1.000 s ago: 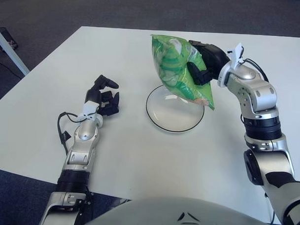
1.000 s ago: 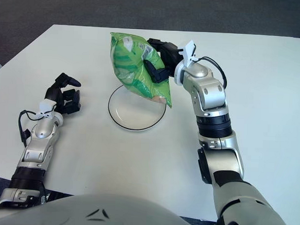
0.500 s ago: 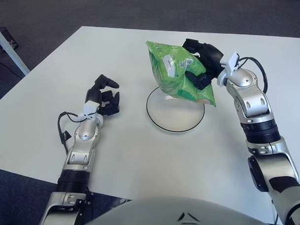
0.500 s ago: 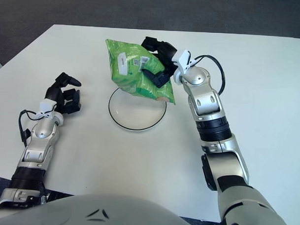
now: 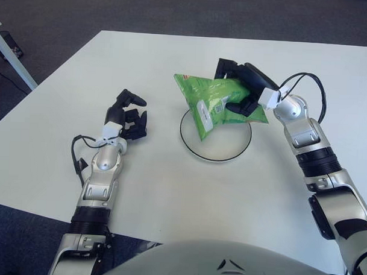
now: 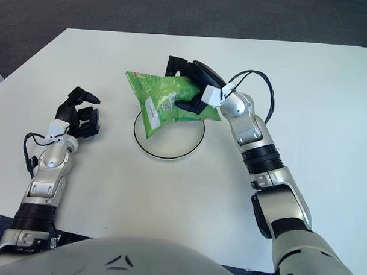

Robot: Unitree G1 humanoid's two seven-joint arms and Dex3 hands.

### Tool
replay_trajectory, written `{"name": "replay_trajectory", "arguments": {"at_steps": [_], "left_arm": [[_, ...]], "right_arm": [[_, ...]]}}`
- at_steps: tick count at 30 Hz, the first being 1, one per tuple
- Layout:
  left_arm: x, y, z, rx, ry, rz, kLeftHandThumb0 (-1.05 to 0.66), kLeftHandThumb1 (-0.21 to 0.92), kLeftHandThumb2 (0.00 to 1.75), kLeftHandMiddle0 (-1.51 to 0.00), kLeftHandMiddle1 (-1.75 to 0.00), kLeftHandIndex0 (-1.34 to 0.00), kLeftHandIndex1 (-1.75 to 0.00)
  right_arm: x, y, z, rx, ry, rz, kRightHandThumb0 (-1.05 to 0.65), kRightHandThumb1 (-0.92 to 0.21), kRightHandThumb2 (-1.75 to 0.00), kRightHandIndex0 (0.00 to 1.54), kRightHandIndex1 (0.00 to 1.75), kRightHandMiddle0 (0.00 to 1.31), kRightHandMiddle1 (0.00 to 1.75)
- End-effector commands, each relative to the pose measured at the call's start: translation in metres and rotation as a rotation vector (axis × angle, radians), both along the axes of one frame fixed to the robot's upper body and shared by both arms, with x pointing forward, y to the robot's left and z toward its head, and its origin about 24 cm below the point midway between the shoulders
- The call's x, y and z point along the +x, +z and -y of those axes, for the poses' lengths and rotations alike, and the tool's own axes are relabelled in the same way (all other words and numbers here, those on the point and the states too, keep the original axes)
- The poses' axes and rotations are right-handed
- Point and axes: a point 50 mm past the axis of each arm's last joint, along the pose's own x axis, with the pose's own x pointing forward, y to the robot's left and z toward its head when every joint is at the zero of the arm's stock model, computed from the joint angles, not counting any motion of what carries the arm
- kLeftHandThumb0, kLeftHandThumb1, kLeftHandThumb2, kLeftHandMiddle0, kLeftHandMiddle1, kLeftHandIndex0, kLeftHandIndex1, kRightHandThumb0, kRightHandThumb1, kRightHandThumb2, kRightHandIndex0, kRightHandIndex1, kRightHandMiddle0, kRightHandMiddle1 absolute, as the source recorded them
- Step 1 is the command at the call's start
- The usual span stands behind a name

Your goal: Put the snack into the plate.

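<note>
A green snack bag point(image 5: 213, 106) lies tilted over the white, dark-rimmed plate point(image 5: 214, 152), its lower left corner pointing down toward the plate's middle. My right hand point(image 5: 240, 90) is shut on the bag's right end, just above the plate's far right rim. In the right eye view the bag point(image 6: 166, 102) covers the plate's far half point(image 6: 171, 148). Whether the bag touches the plate I cannot tell. My left hand point(image 5: 129, 115) shows left of the plate, fingers curled and holding nothing.
The white table point(image 5: 169, 191) spreads around the plate. Its left edge point(image 5: 47, 78) drops to a dark carpet. A pale table leg point(image 5: 11, 56) stands at the far left.
My right hand has come down and turned, bringing the snack bag from upright above the plate to lying nearly flat and low over it. The left hand has stayed put.
</note>
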Motion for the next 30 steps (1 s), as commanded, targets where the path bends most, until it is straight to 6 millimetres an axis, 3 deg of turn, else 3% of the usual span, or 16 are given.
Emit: {"name": "replay_trajectory", "arguments": {"at_steps": [1, 28, 29, 30], "left_arm": [[-0.035, -0.064, 0.009, -0.075, 0.044, -0.262, -0.43, 0.49, 1.1, -1.16, -1.75, -0.48, -1.75], [-0.036, -0.063, 0.011, -0.065, 0.043, -0.25, -0.43, 0.48, 1.11, -1.16, -1.75, -0.49, -1.75], [-0.036, -0.062, 0.011, -0.065, 0.043, -0.249, -0.43, 0.47, 1.12, -1.16, -1.75, -0.49, -1.75], [-0.036, -0.062, 0.011, -0.065, 0.043, -0.249, -0.43, 0.47, 1.12, -1.16, -1.75, -0.49, -1.75]], "right_arm": [[0.0, -0.007, 0.002, -0.015, 0.033, 0.017, 0.0, -0.11, -1.56, 0.78, 1.71, 0.54, 1.75], [0.001, -0.023, 0.005, -0.077, 0.167, -0.003, -0.01, -0.07, -1.6, 0.81, 1.71, 0.56, 1.75], [0.001, -0.023, 0.005, -0.078, 0.172, -0.003, -0.18, -0.14, -1.51, 0.98, 1.72, 0.59, 1.75], [0.001, -0.023, 0.005, -0.078, 0.176, -0.003, -0.24, -0.17, -1.48, 1.04, 1.73, 0.6, 1.75]]}}
